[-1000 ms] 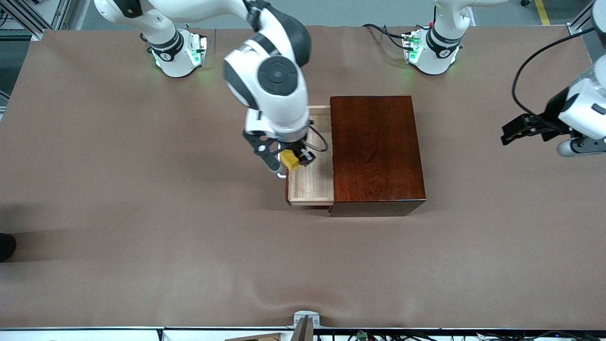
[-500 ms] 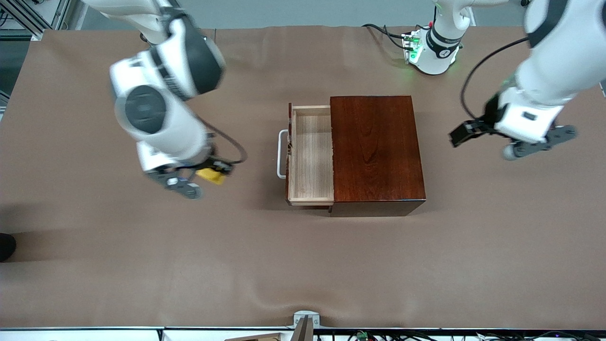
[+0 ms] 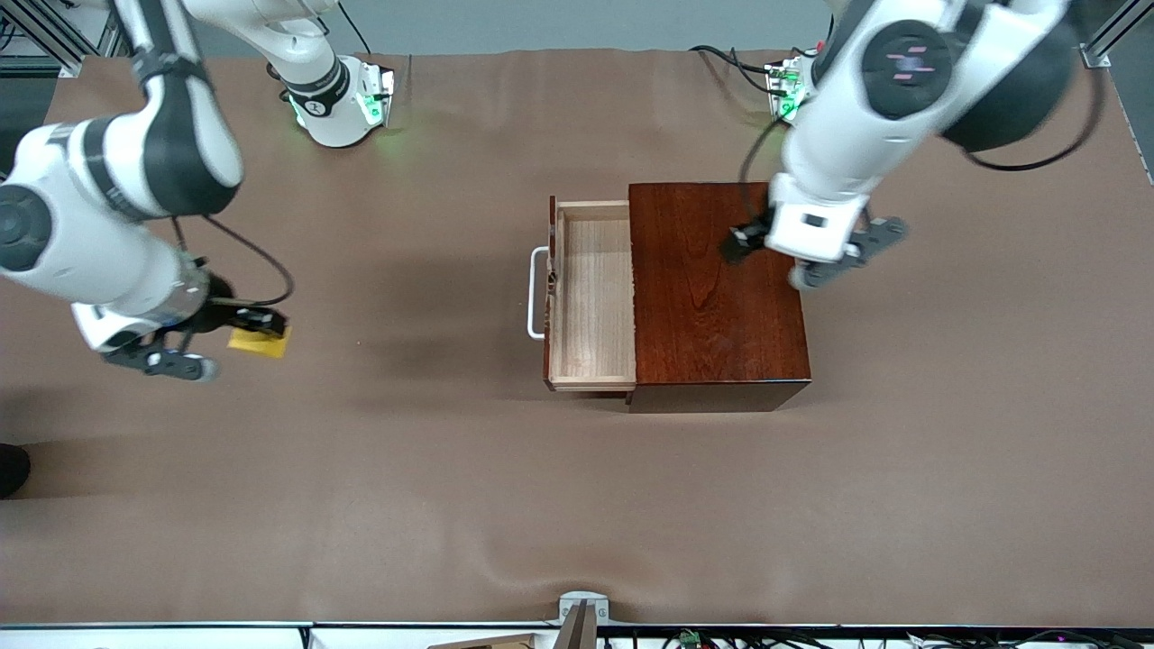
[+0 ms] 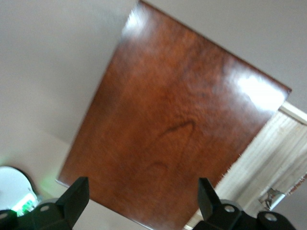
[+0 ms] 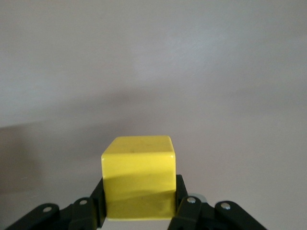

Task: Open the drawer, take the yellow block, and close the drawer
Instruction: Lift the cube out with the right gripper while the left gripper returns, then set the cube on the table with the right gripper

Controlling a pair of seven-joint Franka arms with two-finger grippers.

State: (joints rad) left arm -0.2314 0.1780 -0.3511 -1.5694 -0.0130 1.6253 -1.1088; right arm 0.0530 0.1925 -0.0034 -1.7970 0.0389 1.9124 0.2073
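Yellow block (image 3: 259, 342) pinched in right gripper (image 3: 236, 330), drawer (image 3: 590, 297) pulled out

Right gripper's jaws pressed on two sides of the cube, held up over bare table (image 3: 451, 469) toward the right arm's end, well apart from the wooden box (image 3: 712, 288). Left gripper (image 3: 784, 257) hanging over the box's glossy top with jaws spread wide, gripping nothing. Drawer's light-wood tray bare inside, white bar handle (image 3: 535, 293) facing the right arm's end

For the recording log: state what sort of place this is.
Most likely a robotics lab bench: a table draped in plain brown cloth, two arm bases bolted along one edge, and only a staged wooden box with its drawer open.
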